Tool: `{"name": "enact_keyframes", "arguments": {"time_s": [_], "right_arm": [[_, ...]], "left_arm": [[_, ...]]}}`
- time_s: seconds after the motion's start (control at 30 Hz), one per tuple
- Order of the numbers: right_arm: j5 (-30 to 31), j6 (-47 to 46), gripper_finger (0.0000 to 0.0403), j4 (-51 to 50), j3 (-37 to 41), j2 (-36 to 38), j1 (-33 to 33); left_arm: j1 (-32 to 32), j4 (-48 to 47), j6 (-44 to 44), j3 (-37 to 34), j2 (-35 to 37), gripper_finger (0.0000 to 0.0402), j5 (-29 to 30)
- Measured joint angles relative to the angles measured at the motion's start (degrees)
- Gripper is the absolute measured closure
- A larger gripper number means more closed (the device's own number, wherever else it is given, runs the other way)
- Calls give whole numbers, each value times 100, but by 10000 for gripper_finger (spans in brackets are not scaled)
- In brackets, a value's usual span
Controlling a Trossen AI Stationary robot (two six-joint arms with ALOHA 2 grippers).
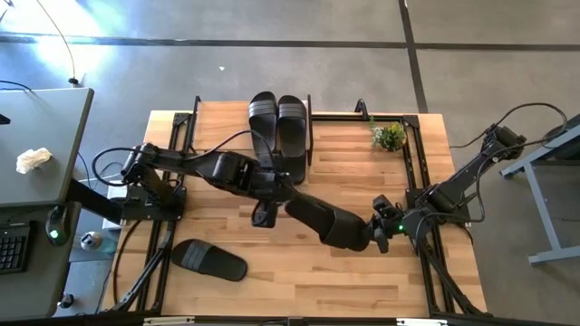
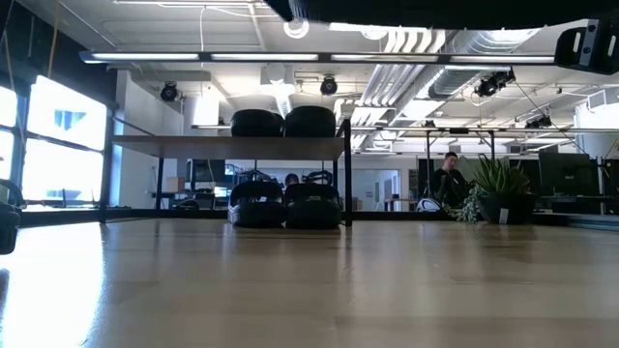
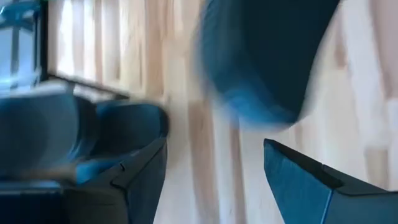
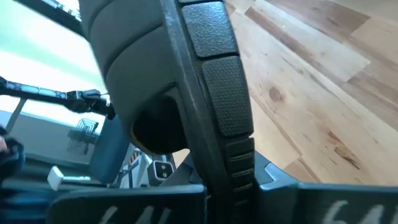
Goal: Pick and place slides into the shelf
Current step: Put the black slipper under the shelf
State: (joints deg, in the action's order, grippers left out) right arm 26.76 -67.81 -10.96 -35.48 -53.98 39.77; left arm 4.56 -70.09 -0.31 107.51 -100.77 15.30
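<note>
- the low rack with a light wood top board on a thin black metal frame (image 2: pixel 227 146) stands at the far side of the wooden tabletop (image 1: pixel 299 281); in the low view two black rubber slide sandals sit on its top board (image 2: pixel 282 122) and two more stand underneath (image 2: pixel 284 203).
- the right gripper (image 4: pixel 214 186) is clamped on a black ridged-sole slide sandal (image 4: pixel 186 81), holding it above the middle of the tabletop, well apart from the rack.
- the left gripper (image 3: pixel 211 171) hangs near the middle of the table, close to the carried sandal, its fingers apart and empty.
- one further black slide sandal (image 1: pixel 209 259) lies flat near the front left of the tabletop.
- judged step: transport of the held sandal towards the rack, placement not yet done.
- judged next move: carry it to a free spot on the rack, clear of the left arm and the stored pairs, then release.
- a small green potted plant (image 1: pixel 389 137) stands at the far right.
</note>
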Motion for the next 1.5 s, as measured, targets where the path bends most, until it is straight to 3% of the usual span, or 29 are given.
{"name": "enact_keyframes", "arguments": {"time_s": [0.3,0.5,0.67,0.93,1.03,1.1,1.2,1.33,1.5], "right_arm": [[-468,-287,392,-57,-2,57,-3],[-1711,-798,392,-126,-4,215,-336],[-3243,-989,392,-44,-4,258,-1052],[-5684,-885,393,583,-4,256,-2567],[-6353,-1044,393,649,-7,211,-2916],[-6727,-1077,393,637,-7,113,-3083],[-7191,-1084,393,1078,-7,-172,-3276],[-7840,-1194,393,1903,-7,-744,-3501],[-8549,-1088,393,2038,-5,-1410,-3806]], "left_arm": [[59,-732,-5,4,337,175,87],[583,-1338,54,6,400,188,323],[1435,-1775,-375,6,400,197,1701],[3087,-1992,-1808,-228,405,210,4567],[3450,-1983,-2277,-540,432,213,5090],[3466,-1838,-2564,-860,442,213,5128],[3368,-1530,-2628,-1412,429,211,4741],[3328,-809,-1715,-2050,388,215,4192],[3336,-273,-713,-2260,359,223,3571]]}}
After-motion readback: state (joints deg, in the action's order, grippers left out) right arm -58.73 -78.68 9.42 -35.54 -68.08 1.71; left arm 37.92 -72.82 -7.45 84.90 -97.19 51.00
